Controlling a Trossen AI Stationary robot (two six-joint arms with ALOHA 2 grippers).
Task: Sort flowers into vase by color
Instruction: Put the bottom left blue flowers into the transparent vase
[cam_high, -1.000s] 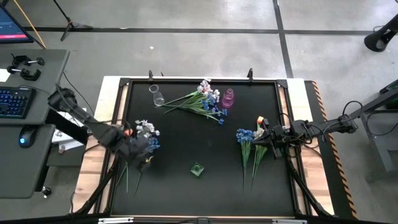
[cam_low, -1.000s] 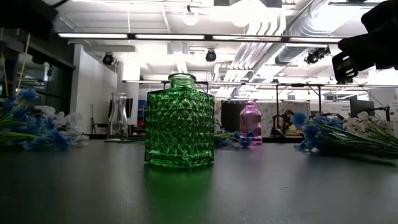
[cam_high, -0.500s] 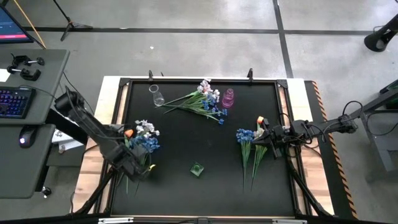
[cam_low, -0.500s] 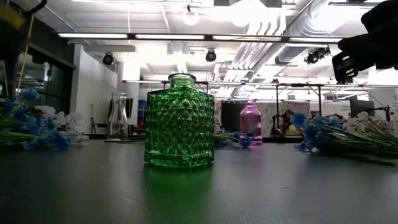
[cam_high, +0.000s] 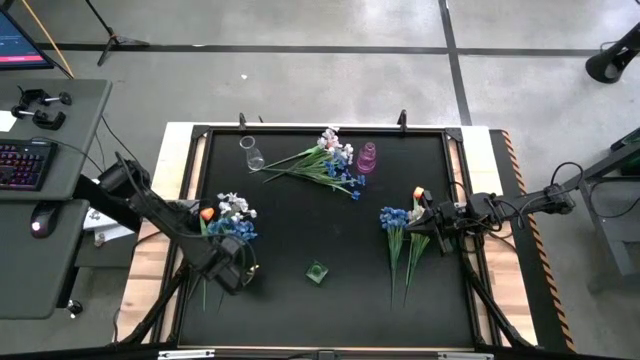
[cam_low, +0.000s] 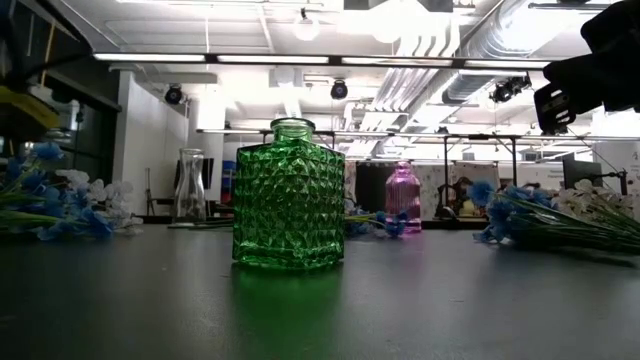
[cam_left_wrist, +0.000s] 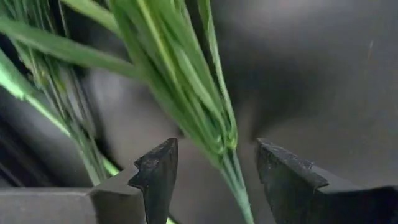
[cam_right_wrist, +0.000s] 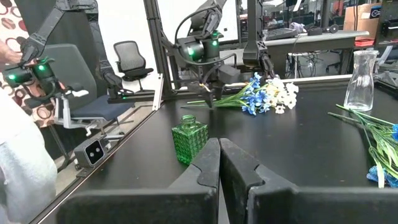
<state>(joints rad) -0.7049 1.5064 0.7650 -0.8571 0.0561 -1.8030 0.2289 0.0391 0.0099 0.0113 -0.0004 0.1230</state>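
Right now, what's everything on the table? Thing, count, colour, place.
Square faceted green glass vase: 1, green, near-centre front.
Clear glass carafe vase: 1, clear, far left.
Small pink glass vase: 1, pink, far centre-right.
Far flower bunch: 1, blue and white-pink, between the carafe and the pink vase.
Left flower bunch: 1, blue, white, one orange tulip, left side.
Right flower bunch: 1, blue plus an orange tulip, right side.
Left hand: open, straddling green stems of the left bunch.
Right hand: shut, by the right bunch.
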